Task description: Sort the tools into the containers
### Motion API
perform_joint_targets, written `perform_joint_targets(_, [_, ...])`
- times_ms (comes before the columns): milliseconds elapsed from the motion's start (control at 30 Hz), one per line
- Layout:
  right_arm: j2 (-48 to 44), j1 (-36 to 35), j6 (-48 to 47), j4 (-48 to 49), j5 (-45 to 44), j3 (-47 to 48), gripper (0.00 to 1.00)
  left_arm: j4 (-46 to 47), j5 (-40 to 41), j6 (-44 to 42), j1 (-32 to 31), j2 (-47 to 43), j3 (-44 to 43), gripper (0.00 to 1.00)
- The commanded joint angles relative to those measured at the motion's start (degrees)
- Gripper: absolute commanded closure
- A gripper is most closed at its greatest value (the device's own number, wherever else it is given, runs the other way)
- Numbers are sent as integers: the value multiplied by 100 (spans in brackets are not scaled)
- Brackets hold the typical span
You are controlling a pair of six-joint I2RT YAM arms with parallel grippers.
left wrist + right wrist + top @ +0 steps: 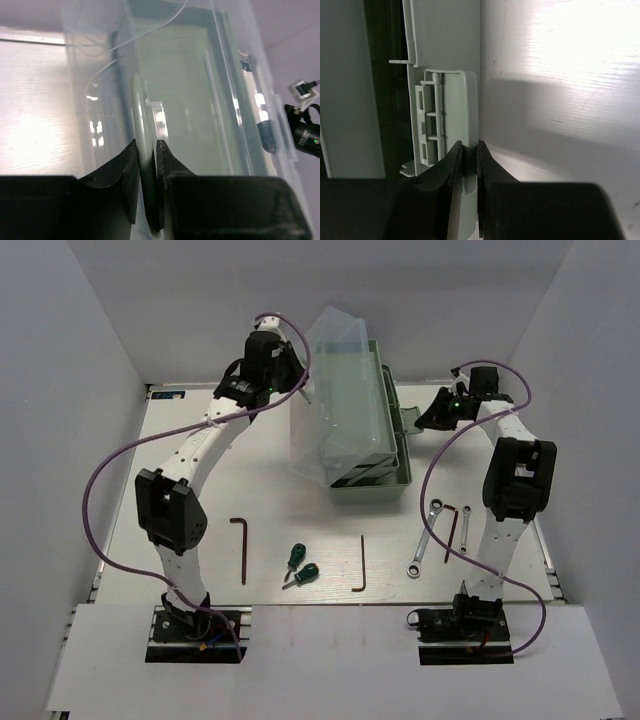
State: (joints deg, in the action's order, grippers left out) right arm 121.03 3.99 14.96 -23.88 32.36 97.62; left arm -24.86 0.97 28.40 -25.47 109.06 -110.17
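The mint-green toolbox [372,455] stands at the back middle, its translucent lid [338,390] swung up and leaning left. My left gripper [303,388] is shut on the lid's pale handle [141,120]; in the left wrist view my left gripper [146,146] pinches it. My right gripper [422,422] is shut on the toolbox's side latch tab [469,115]; in the right wrist view my right gripper [469,146] pinches it. On the table lie two green-handled screwdrivers [297,556] [303,575], hex keys [241,545] [361,565] [452,528] and silver wrenches [424,538] [466,530].
White walls close the table on the left, back and right. The right arm's lower link [510,510] stands just right of the wrenches. The left arm's elbow [172,510] stands left of the left hex key. A purple cable [100,480] loops at the left.
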Motion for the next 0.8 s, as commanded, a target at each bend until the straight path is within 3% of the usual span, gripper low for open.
perform_joint_targets(0, [-80,383,-2,481,-503,108,100,210,-115,-152,227,-911,475,100])
perform_joint_targets(200, [-89,480,7,481,-301,-15,100,658,-54,112,728,-1693,1944,100])
perform_joint_targets(233, [-89,506,-2,481,-248,-41,100,658,-1,113,728,-1755,2068,96])
perform_joint_targets(267, [-115,498,-2,481,-222,-59,100,658,69,113,806,-1817,2192,73])
perform_joint_targets(367, [-141,515,-72,498,-169,-129,100,720,70,113,938,-1949,2631,26])
perform_joint_targets(400, [-141,506,-72,481,-151,-138,100,720,70,113,939,-2010,2693,21])
perform_joint_targets(467, [-159,506,-116,455,-133,-147,100,667,70,113,1000,-2063,2799,13])
perform_joint_targets(600, [-203,515,-151,410,-72,-200,100,351,280,113,1123,-2177,2852,8])
perform_joint_targets(767, [-352,524,-195,445,-72,-428,100,-132,1035,113,1255,-2748,3264,8])
